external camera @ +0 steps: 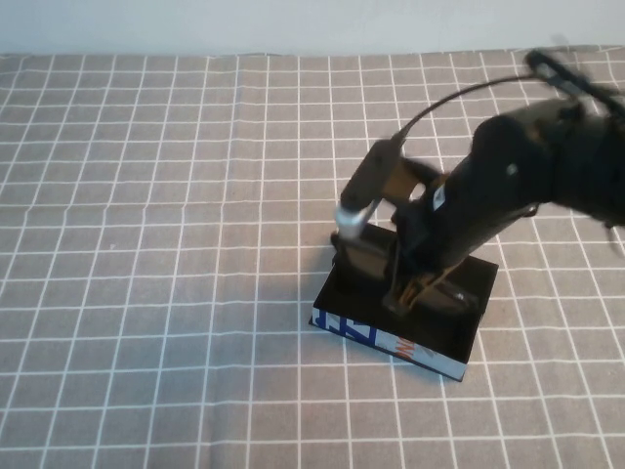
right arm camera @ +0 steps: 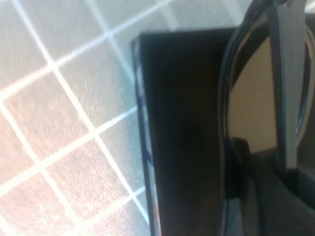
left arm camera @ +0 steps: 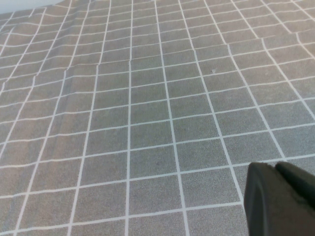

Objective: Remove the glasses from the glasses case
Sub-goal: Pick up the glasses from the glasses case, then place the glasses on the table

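Note:
The glasses case (external camera: 459, 337) lies open on the checked cloth, its white side with blue and orange print (external camera: 363, 334) facing me. My right gripper (external camera: 412, 291) is above it. In the right wrist view the glasses (right arm camera: 252, 93) fill the right of the frame beside the case's black inside (right arm camera: 182, 128), with a dark lens, a thin black rim and a folded arm. The right gripper (right arm camera: 246, 164) is shut on the glasses at the rim. The left gripper (left arm camera: 275, 172) is shut on nothing and hovers over bare cloth; it does not show in the high view.
A grey cloth with a white grid (external camera: 156, 244) covers the whole table. A black cable (external camera: 439, 103) arcs over the right arm. The cloth's far edge meets a pale wall (external camera: 293, 24).

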Tool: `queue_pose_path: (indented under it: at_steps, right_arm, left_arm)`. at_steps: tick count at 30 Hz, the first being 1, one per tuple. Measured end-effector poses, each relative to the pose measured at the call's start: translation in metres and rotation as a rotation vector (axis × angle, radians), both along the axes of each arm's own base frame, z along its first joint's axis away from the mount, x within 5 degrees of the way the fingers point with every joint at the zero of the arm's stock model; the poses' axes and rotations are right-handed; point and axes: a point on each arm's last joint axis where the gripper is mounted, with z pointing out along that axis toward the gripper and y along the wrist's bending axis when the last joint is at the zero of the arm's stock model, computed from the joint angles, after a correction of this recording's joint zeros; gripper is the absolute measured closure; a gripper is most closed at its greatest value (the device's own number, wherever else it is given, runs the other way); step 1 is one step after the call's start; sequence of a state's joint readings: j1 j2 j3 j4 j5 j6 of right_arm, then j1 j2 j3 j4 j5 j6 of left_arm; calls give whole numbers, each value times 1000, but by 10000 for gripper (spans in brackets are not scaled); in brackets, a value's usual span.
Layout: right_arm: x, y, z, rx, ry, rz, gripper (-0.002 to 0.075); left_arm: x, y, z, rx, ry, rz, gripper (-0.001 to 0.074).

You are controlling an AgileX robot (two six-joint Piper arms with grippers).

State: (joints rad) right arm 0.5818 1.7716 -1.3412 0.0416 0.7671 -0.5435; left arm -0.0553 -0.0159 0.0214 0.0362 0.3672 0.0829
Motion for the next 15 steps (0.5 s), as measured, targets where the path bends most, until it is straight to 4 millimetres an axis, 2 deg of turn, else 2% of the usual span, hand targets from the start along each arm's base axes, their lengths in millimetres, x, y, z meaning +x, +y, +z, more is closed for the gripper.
queue_pose_path:
  at_steps: [4,7,11,15]
  right_arm:
    - [-7,-11,24,71,20,-150,715]
    - [-8,-28,37,129,73,-321,715]
    - [-9,-64,50,234,162,-543,715]
    - [-23,-100,50,410,225,-737,715]
  left_arm:
    - [0,0,0,0,0,0,740]
    - [0,0,0,0,0,0,740]
    - [0,0,0,0,0,0,740]
    - [0,0,0,0,0,0,740]
